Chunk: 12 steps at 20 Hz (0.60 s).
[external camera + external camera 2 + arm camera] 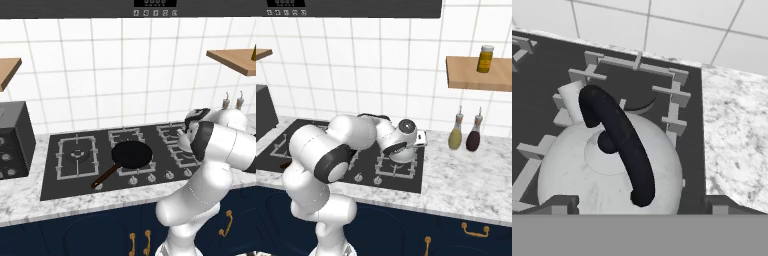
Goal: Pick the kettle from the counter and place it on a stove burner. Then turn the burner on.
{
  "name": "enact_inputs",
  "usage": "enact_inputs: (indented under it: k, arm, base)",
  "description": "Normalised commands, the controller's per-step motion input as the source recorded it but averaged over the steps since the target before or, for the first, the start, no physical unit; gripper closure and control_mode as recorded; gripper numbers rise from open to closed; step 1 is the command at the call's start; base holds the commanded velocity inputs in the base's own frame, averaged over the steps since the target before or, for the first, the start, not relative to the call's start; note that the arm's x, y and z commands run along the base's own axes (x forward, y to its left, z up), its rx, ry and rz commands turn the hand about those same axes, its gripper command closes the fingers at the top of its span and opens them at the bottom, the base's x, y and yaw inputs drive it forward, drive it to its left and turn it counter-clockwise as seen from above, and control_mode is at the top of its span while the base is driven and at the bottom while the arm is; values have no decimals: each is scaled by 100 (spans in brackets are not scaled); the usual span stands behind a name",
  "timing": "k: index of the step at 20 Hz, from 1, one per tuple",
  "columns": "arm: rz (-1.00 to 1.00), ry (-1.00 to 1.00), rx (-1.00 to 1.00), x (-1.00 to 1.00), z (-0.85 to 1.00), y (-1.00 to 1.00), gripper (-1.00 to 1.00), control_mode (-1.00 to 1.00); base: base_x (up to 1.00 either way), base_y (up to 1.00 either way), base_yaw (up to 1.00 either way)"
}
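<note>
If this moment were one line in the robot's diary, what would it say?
kettle: on stove burner grate, near counter | gripper: open, fingertips either side of kettle | pan: middle burner

White square wall tiles point(120, 70) with thin grey grout run across the whole back wall. A pale wooden shelf point(478, 75) juts out on the right, carrying a small amber jar with a pale lid point(486, 58), and another wooden shelf point(7, 71) pokes in at the left edge. Overhead, a dark hood panel point(155, 7) shows a strip of small buttons. Down below, dark navy cabinet doors point(456, 230) with brass handles point(475, 230) (curved ones), all evenly lit.
</note>
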Motion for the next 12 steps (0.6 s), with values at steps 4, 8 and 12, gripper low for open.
enact_inputs:
  k: [4,8,12]
  arm:
    - [0,0,0,-41,7,24,-100,-100]
    - [0,0,0,-45,23,13,-100,-100]
    - [0,10,0,-52,20,23,-100,-100]
  base:
    - [0,0,0]
    - [0,0,0]
    - [0,0,0]
